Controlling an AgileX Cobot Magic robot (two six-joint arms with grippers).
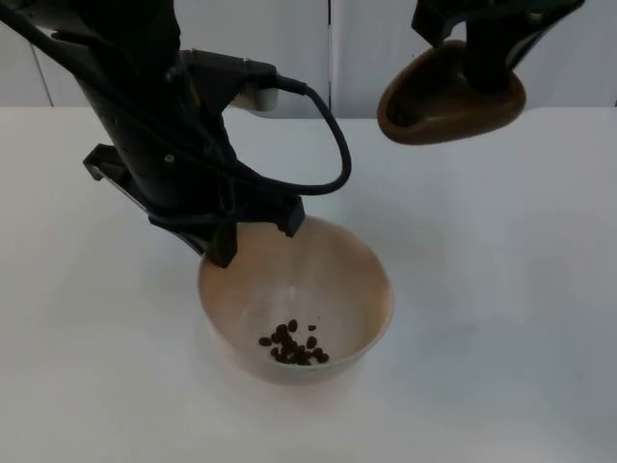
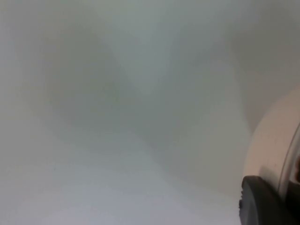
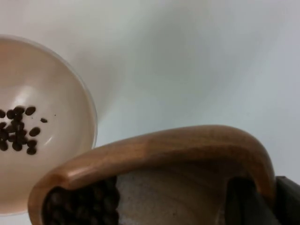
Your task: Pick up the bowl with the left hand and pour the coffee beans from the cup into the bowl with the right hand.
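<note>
A pale pink bowl is held up over the middle of the table with a small heap of coffee beans at its bottom. My left gripper is shut on the bowl's far-left rim. A brown wooden cup hangs tilted in the air at the back right, with my right gripper shut on it. In the right wrist view the cup still has dark beans inside, and the bowl with its beans lies beyond it. The left wrist view shows a black fingertip against the bowl's wall.
The white table top runs back to a grey partition wall. The left arm's black body stands over the table's left half.
</note>
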